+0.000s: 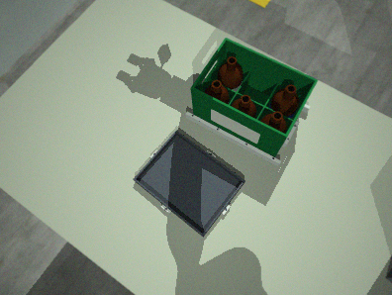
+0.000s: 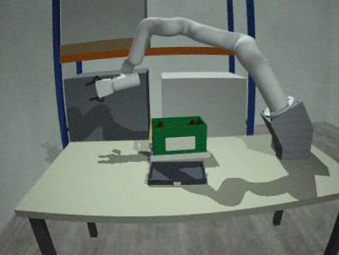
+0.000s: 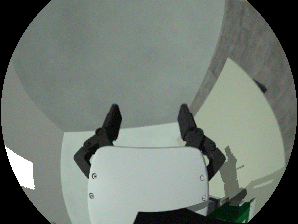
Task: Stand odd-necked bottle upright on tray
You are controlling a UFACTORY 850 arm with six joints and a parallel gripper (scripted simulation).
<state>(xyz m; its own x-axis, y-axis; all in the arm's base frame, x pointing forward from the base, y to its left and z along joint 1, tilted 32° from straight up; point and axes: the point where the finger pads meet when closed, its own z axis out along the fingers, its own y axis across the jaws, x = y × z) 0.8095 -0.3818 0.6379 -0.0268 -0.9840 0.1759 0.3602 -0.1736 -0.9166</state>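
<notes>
Bottles [image 1: 231, 74] [image 2: 193, 123] partly hidden by crate [image 1: 240, 130] [image 2: 156, 145]

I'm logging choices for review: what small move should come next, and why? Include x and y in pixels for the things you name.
Probably swing the open gripper [image 2: 91, 91] [image 3: 149, 111] back over the crate [image 1: 237, 126] [image 2: 179, 144] [image 3: 231, 213], since it points off to one side and the tray [image 1: 224, 219] [image 2: 160, 182] holds no bottle.

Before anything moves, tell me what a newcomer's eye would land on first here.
Probably the bright green crate, with brown bottles standing inside, toward the back of the pale table. Next, the big white arm arching over from the right in the exterior view, its open gripper out to the left. Then the dark, shallow tray in front of the crate, with no bottle on it.
</notes>
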